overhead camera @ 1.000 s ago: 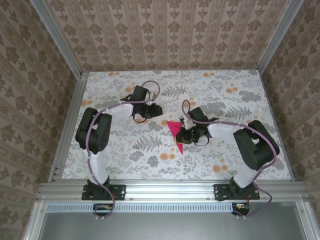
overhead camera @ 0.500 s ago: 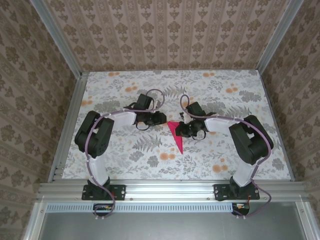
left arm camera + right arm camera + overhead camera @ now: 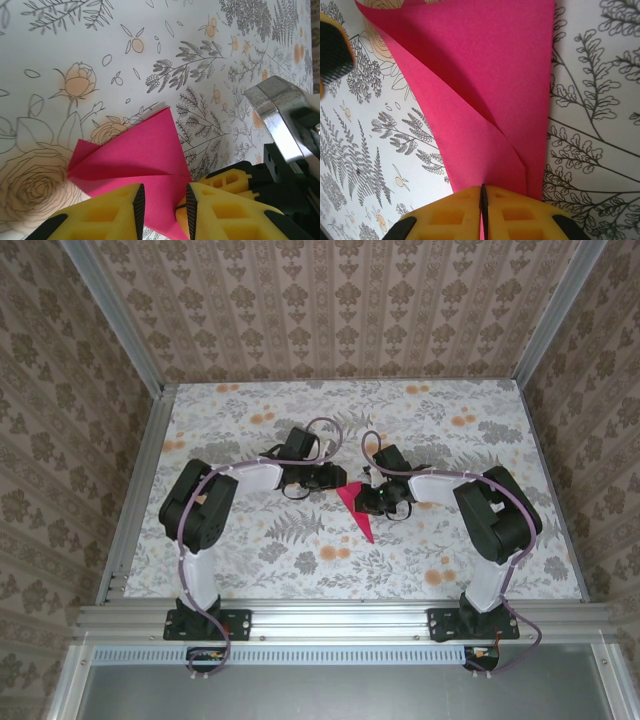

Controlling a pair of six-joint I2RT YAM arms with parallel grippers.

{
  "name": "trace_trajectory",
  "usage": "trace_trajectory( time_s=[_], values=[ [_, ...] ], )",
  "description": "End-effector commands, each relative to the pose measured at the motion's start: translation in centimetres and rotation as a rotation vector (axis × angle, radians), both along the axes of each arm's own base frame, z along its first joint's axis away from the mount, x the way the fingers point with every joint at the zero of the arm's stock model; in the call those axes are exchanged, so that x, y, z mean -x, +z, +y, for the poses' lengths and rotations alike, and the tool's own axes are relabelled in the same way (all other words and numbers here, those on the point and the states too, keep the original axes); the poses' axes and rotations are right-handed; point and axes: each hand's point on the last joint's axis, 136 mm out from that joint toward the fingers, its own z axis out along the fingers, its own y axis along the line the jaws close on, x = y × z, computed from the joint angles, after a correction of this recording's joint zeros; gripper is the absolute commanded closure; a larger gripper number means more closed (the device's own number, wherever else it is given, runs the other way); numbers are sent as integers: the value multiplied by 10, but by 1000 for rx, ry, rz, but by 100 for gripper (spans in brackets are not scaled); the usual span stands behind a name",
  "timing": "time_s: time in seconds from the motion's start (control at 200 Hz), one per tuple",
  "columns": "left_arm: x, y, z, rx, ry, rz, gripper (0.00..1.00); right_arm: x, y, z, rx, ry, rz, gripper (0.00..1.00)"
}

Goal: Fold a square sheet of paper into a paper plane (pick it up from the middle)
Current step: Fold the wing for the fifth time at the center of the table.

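The paper plane is a bright pink folded sheet with a pointed tip toward the near edge, lifted at its wide end above the flowered table. My right gripper is shut on it; in the right wrist view its pads pinch the folded layers of the paper plane. From the left, my left gripper has come up to the wide end. It is open, and the paper plane lies beyond the fingertips of the left gripper without being pinched. The right gripper's yellow fingers sit just beside it.
The table is covered with a floral cloth and framed by aluminium rails. Patterned walls close the back and sides. Both arms meet near the table's middle, their grippers very close together.
My left gripper has swung right and nearer, up to the paper's wide end. The right gripper has shifted slightly back with the paper, still shut on it.
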Motion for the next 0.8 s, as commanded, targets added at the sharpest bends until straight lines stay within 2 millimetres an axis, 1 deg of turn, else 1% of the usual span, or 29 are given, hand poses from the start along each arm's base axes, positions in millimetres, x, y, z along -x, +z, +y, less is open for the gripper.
trace_trajectory(
  time_s=[0.0, 0.155, 0.31, 0.425, 0.595, 0.8],
  values=[
    [-1, -2, -5, 7, -26, -2, 70, 11, -26, -17, 73, -51, 79, 88],
    [-2, -9, -4, -10, -20, 1, 70, 16, -36, -21, 83, -73, 118, 90],
    [-4, -22, 0, -52, -8, 13, 70, 19, -39, -23, 84, -75, 131, 90],
    [-11, -30, 3, -91, 14, 10, 71, 24, -42, -24, 94, -66, 145, 90],
    [-23, -35, 8, -122, 44, 8, 71, 33, -51, -28, 113, -45, 175, 92],
    [-33, -44, 20, -172, 82, 21, 71, 47, -63, -37, 152, -28, 207, 93]
  ],
)
